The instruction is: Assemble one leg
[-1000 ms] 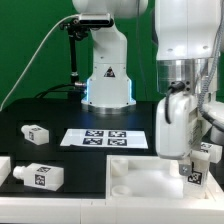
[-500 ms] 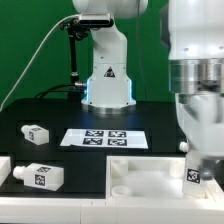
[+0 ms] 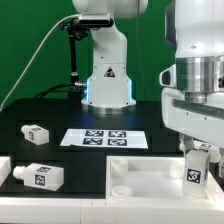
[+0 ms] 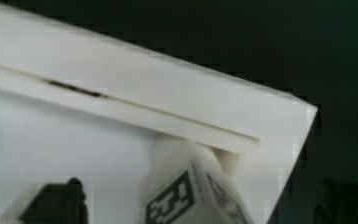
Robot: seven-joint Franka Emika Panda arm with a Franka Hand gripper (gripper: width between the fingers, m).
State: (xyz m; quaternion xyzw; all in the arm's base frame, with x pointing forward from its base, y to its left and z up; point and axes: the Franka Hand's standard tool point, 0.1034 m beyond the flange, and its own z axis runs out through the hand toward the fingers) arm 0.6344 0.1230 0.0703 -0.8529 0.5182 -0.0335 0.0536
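Note:
A white leg with a black-and-white tag stands on the white tabletop at its corner on the exterior view's right. My gripper is right over it, with a finger on each side. In the wrist view the leg leans between my dark fingertips, with a gap showing on both sides, so my gripper looks open around it. The tabletop's corner fills that view. Two more legs lie on the black table at the exterior view's left.
The marker board lies flat in the middle of the table. Another white part sits at the left edge. The robot's base stands behind, with a black cable and post beside it.
My wrist has turned above the leg and the hand now faces the camera more squarely. The leg has stayed at the tabletop's right corner.

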